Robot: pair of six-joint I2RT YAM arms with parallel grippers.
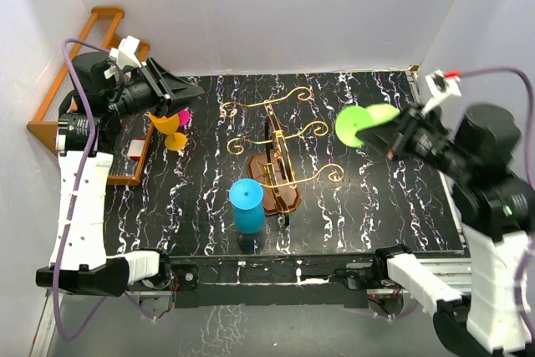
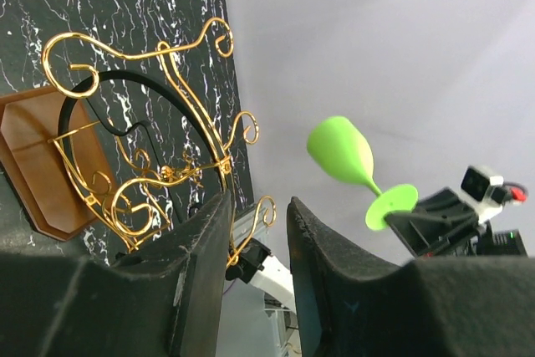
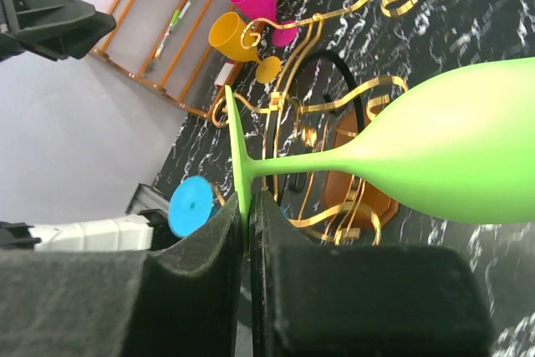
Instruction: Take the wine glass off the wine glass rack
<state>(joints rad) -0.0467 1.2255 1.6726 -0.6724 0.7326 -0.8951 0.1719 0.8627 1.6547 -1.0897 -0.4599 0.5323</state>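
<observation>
Fingers (image 2: 205, 273) of the left gripper (image 1: 191, 89) are standing apart with nothing between them, hovering at the upper left of the top view. Below and behind that gripper, the stepped wooden shelf (image 1: 100, 31) is sitting against the left wall. In the right wrist view a thin stick-like item (image 3: 180, 10) is lying on one of its steps.

Just right of the shelf, a yellow glass (image 1: 173, 133) and a pink glass (image 1: 181, 114) are sitting together on the black marbled table (image 1: 376, 206). The frames are not showing what is inside them. Toward the lower centre, a blue glass (image 1: 247, 205) is standing on the table with a flat disc on top, just beside the base of the wine glass rack (image 1: 280, 194).

The rack is standing at the centre of the table, its gold wire arms curling out to both sides.

Right of it, the green wine glass (image 1: 359, 123) is hanging in the air clear of the wire arms and lying on its side. Its bowl is pointing toward the right of the right wrist view. The right gripper (image 1: 391, 141) is pinching the rim of its round foot, both pads (image 3: 201, 282) pressing tight on the thin disc.
</observation>
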